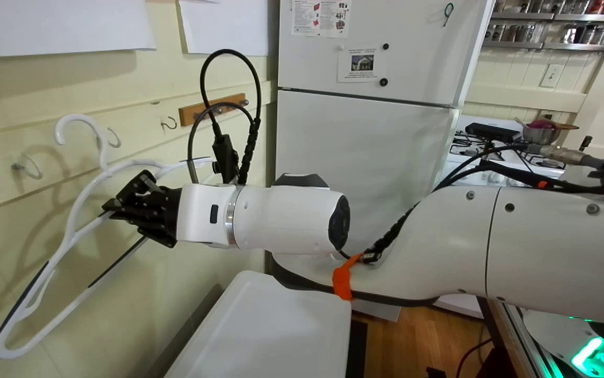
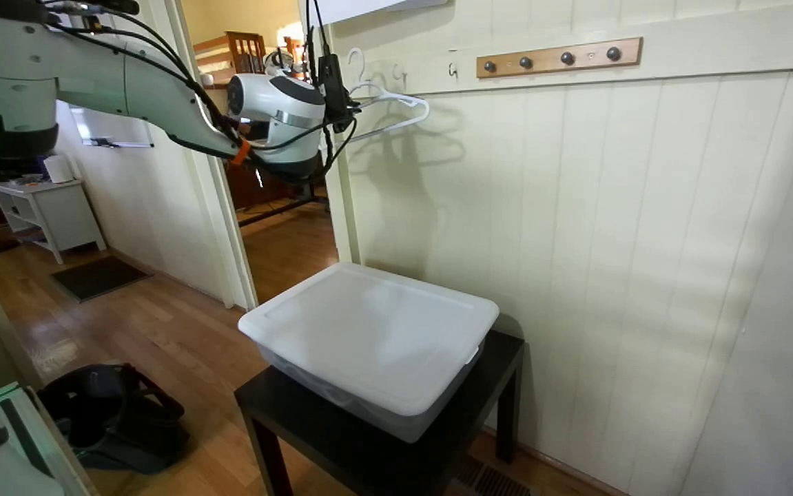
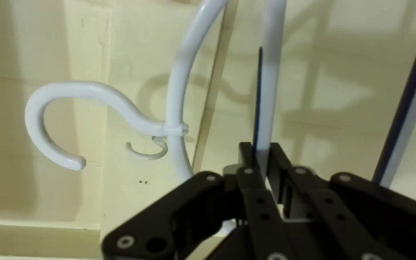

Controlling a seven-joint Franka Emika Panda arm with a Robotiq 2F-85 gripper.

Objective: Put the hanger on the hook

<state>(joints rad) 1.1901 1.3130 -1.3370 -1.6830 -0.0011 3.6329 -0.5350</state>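
The white hanger (image 1: 68,236) is held near the cream wall, and its curved top points up. It also shows in an exterior view (image 2: 396,126) and in the wrist view (image 3: 175,97). My gripper (image 1: 108,209) is shut on one of its sloping bars; the fingertips (image 3: 260,155) pinch that bar in the wrist view. Small curved hooks sit on the wall rail: a left hook (image 1: 30,167), a middle hook (image 1: 117,137) partly behind the hanger's neck, and a right hook (image 1: 169,124). In the wrist view a hook (image 3: 150,156) shows just beside the hanger's neck. The hanger's curved top appears apart from the hooks.
A brown wooden strip (image 2: 554,58) with dark knobs is on the same rail. A white lidded box (image 2: 375,337) stands on a black table (image 2: 341,441) below. A white fridge (image 1: 364,157) stands beside the wall. White sheets (image 1: 55,26) hang above the rail.
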